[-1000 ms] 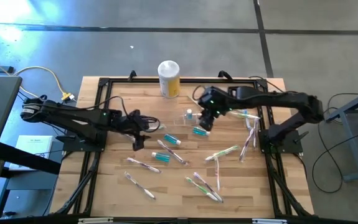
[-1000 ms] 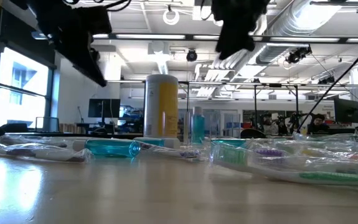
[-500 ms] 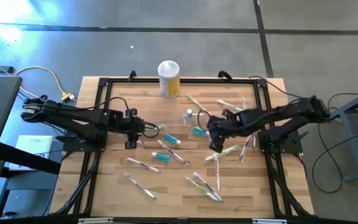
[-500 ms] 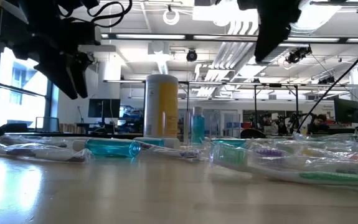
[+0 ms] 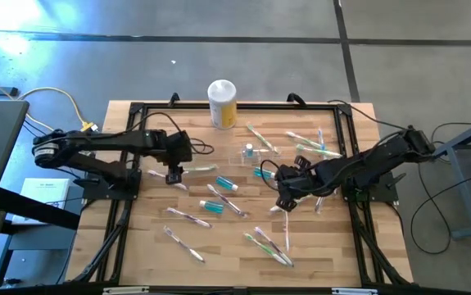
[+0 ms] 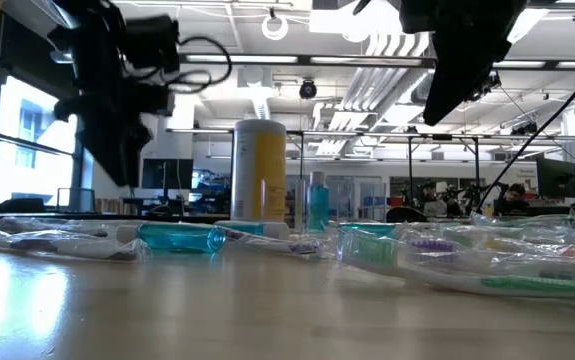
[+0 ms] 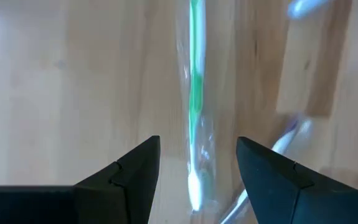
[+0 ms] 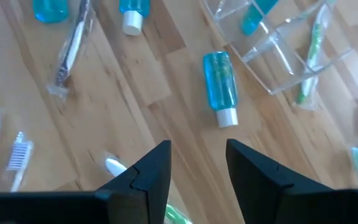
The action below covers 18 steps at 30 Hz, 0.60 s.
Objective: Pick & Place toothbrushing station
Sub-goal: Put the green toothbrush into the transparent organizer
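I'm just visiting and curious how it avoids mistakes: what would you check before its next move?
1. Left gripper, jaws open: ok.
2. Green toothbrush lined up between those jaws: ok.
3. Left jaws low enough to close on it: not yet.
4. Right gripper, jaws open and empty: ok.
5. Holder clear of both arms: ok.
6. Holder standing upright: ok.

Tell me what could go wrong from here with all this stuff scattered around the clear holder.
The left gripper, jaws open, is above a wrapped green toothbrush; the slick wrapper could slip as it closes. A second wrapped brush lies right beside it and might get snagged too. The toothbrushing station is transparent and hard to see, with a blue bottle lying close by, so the right gripper could bump either one.
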Each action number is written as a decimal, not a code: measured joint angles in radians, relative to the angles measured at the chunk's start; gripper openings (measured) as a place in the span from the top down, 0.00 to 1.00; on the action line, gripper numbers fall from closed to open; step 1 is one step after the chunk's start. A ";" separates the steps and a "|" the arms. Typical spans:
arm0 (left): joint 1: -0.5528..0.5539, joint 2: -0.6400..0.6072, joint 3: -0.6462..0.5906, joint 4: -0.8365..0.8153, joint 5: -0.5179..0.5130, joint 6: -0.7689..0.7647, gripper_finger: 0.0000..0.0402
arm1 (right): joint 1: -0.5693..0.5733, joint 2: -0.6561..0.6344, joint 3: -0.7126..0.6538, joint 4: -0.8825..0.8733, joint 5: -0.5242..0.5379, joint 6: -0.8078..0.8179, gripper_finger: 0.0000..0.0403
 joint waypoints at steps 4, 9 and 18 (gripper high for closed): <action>0.003 0.049 -0.024 0.027 -0.001 0.015 0.50 | 0.015 0.000 -0.001 0.036 0.000 -0.003 0.64; 0.003 0.111 -0.040 0.097 0.015 0.026 0.50 | 0.028 0.000 -0.001 0.064 0.000 -0.017 0.64; 0.003 0.256 -0.036 0.124 0.006 0.023 0.50 | 0.032 0.000 -0.001 0.098 0.000 -0.027 0.64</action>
